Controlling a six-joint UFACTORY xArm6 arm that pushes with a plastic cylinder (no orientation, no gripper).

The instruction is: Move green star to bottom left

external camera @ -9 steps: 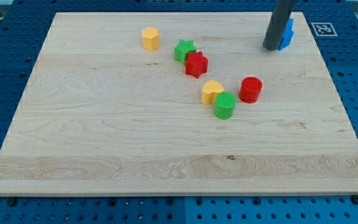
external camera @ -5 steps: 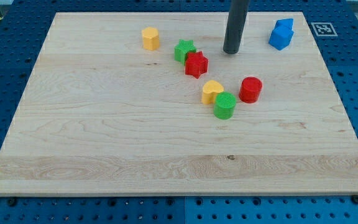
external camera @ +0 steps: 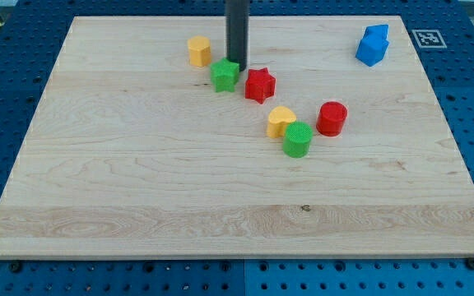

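Note:
The green star (external camera: 225,76) lies on the wooden board (external camera: 138,164) in the upper middle, just left of the red star (external camera: 260,85). My tip (external camera: 236,63) touches the green star's upper right side, between it and the red star. The rod rises straight up out of the view's top. The board's bottom left corner lies far below and to the left of the green star.
A yellow block (external camera: 199,51) sits just up and left of the green star. A yellow heart (external camera: 281,121), a green cylinder (external camera: 298,139) and a red cylinder (external camera: 332,118) cluster right of centre. A blue block (external camera: 373,44) sits at the top right.
My tip swept left from beside the blue block to the green star. The green star has slid left and a little down, away from the red star.

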